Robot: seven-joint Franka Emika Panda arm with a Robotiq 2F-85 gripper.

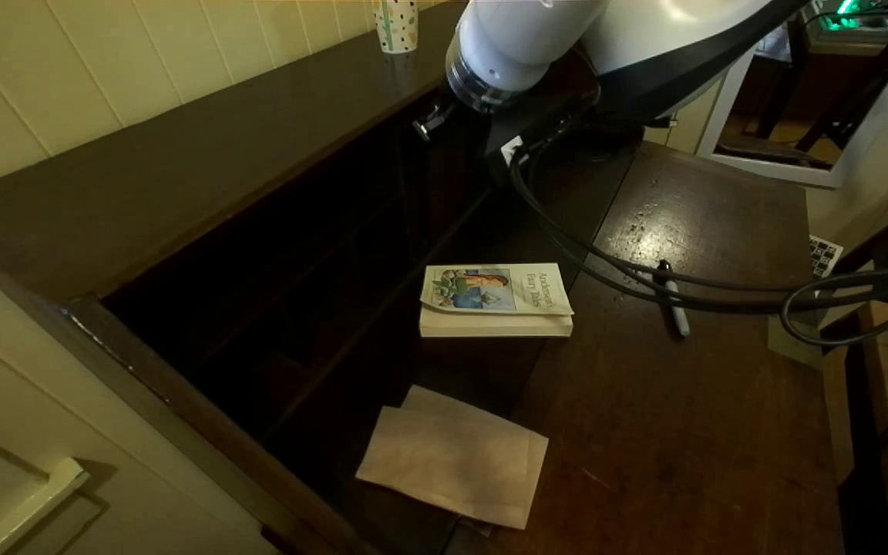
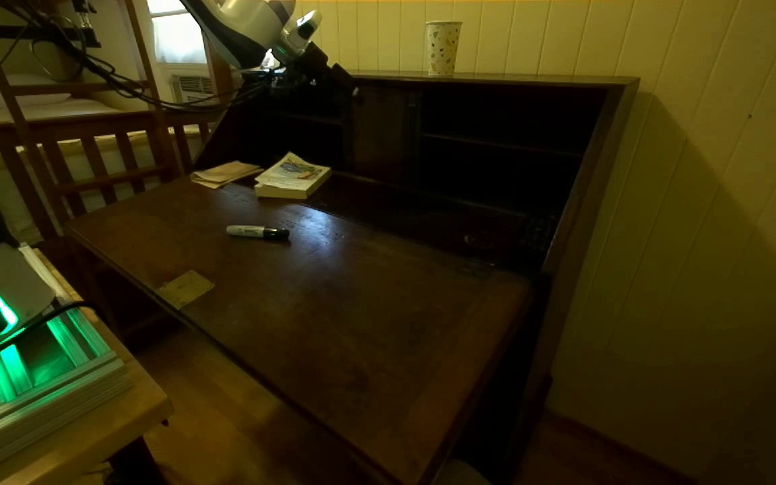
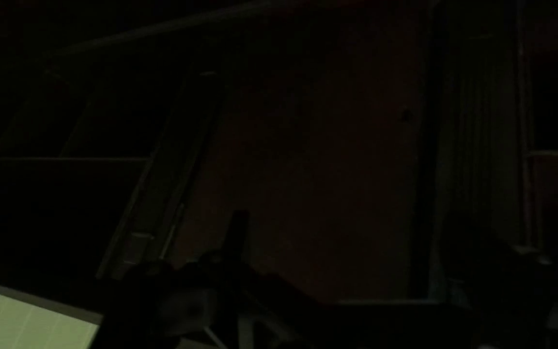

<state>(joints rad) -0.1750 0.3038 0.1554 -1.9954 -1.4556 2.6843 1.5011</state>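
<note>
Brown panel [image 3: 317, 160] — parted jaws nearby

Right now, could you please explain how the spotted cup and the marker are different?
Pose: the spotted cup stands upright, while the marker lies on its side.
Place: the cup is on the desk's upper ledge; the marker is on the lower writing surface.
Look: the cup is wider and covered in scattered spots; the marker is slim, pale with one black end.
Shared: both are mostly pale in colour.
</note>
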